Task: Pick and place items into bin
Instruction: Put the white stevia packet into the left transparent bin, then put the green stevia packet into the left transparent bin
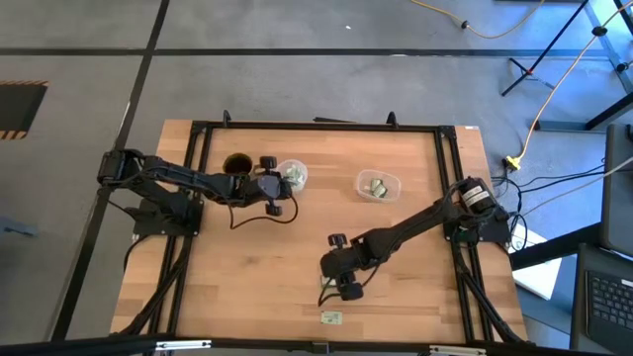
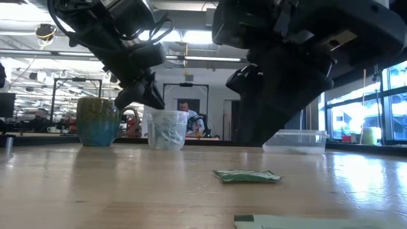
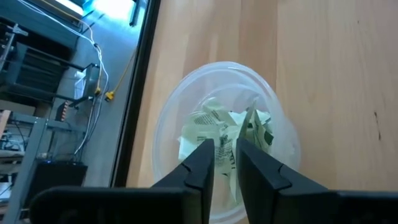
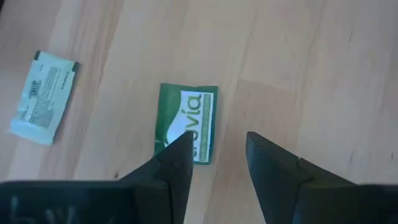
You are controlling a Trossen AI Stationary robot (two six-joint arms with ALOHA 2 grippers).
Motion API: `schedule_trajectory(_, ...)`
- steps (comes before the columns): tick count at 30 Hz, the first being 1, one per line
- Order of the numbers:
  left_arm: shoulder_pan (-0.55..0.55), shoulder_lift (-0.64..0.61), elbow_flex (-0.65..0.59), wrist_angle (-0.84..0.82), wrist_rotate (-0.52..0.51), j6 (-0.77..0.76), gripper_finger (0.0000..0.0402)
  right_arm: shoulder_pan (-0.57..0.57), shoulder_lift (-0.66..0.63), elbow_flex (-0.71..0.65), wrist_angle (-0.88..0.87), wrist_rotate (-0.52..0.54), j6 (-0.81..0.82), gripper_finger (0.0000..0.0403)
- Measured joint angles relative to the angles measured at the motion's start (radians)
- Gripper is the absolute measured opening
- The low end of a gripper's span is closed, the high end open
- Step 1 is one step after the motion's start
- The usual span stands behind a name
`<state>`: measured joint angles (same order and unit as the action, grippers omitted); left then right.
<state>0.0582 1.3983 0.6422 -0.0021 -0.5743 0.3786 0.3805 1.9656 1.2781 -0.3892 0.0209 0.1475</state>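
Observation:
A clear cup (image 1: 292, 175) (image 2: 167, 130) stands at the far middle and holds several green-and-white packets (image 3: 214, 127). My left gripper (image 1: 280, 184) (image 3: 225, 152) hangs just above the cup's rim, pointing down into it, its fingers a narrow gap apart. Whether they touch a packet, I cannot tell. A green packet (image 4: 186, 121) (image 1: 326, 290) (image 2: 247, 176) lies flat on the table. My right gripper (image 1: 341, 285) (image 4: 217, 149) is open above it, its left finger in line with it. A paler packet (image 4: 43, 99) (image 1: 331, 317) lies nearer the front edge.
A shallow clear bin (image 1: 377, 185) (image 2: 296, 141) with a few packets stands at the far right of middle. A green mug (image 1: 237, 163) (image 2: 97, 121) stands left of the cup. A black frame (image 1: 198, 133) runs round the table. Bare wood lies between the arms.

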Motion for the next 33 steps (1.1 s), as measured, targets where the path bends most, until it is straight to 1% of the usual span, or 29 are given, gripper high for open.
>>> schedule_trajectory(4, 0.0, 0.0, 0.0, 0.006, 0.0, 0.0, 0.0058, 0.012, 0.0, 0.0, 0.005, 0.004, 0.002, 0.0151)
schedule_trajectory(7, 0.0, 0.0, 0.0, 0.006, 0.0, 0.0, 0.0057, 0.019, 0.006, 0.001, 0.039, 0.003, 0.005, 0.0147)
schedule_trajectory(13, -0.003, 0.0, 0.0, 0.033, 0.0, -0.002, 0.0057, 0.035, 0.048, 0.001, 0.051, 0.003, 0.004, 0.0118)
schedule_trajectory(20, -0.025, 0.0, 0.0, 0.063, 0.0, 0.0, 0.0056, 0.037, 0.055, 0.001, 0.046, 0.004, 0.003, 0.0087)
schedule_trajectory(24, -0.037, 0.0, 0.0, 0.065, 0.0, 0.0, 0.0055, 0.038, 0.055, 0.001, 0.042, 0.01, -0.029, 0.0075)
schedule_trajectory(29, -0.048, 0.0, 0.0, 0.066, 0.0, 0.0, 0.0054, 0.043, 0.055, -0.019, 0.046, 0.012, -0.045, 0.0068)
schedule_trajectory(33, -0.051, 0.0, 0.0, 0.066, -0.001, 0.0, 0.0054, 0.043, 0.05, -0.056, 0.079, 0.012, -0.008, 0.0068)
